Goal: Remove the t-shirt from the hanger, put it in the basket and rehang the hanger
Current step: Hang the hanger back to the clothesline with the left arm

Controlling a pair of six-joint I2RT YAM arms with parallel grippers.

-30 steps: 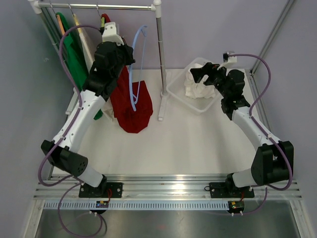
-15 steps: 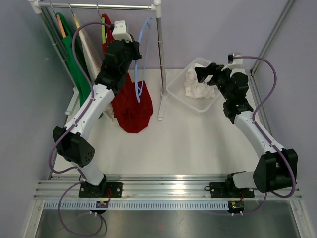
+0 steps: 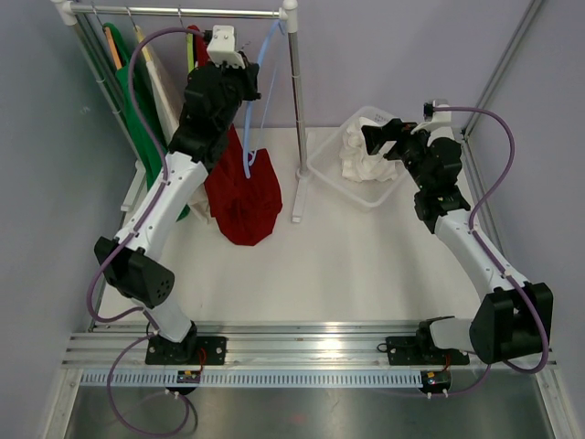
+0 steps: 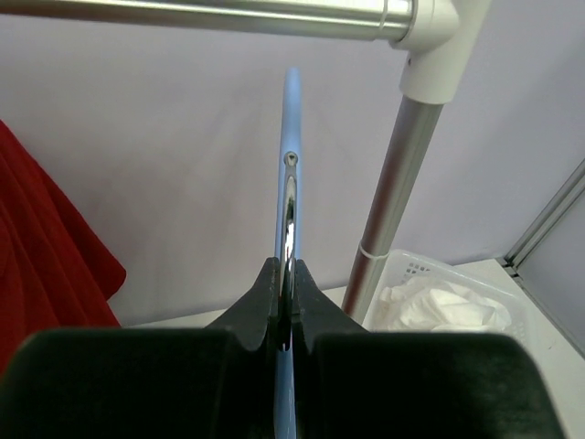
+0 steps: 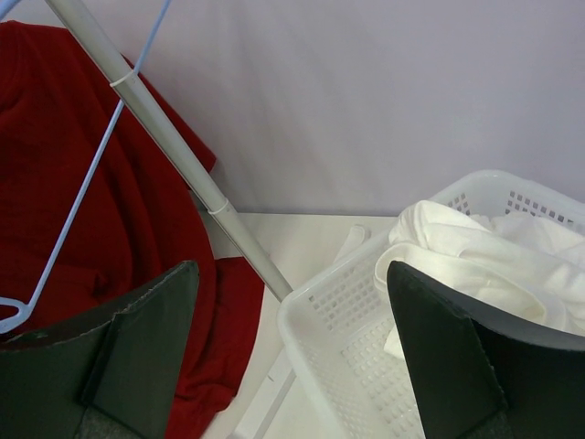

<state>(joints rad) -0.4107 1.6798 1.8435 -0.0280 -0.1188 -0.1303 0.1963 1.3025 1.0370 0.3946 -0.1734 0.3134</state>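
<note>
So, step: my read is the hanger is already out of the shirt and being carried up to the rail, late stage.
next: probably lift the empty hanger and hook it on the rail. Go slow, since soft knit may snag.
other garments (image 3: 137,101): green, pale and dark red, hanging on the rack, apart from the work.
left gripper (image 4: 286,279): up under the rail (image 4: 228,14), jaws pinched together on the hanger's neck.
hanger (image 4: 291,119): light blue, tilted, hook in the left gripper, one end high by the rail, the other low in front of the red garment.
t-shirt (image 3: 245,201): white, limp and bunched, not spread over the hanger's shoulders. It lies in the basket right of the rack post (image 3: 295,110).
basket (image 3: 366,197): white, right of the post, with the white t-shirt in it.
right gripper (image 5: 292,329): jaws wide apart, nothing held, hovering by the basket.
</note>
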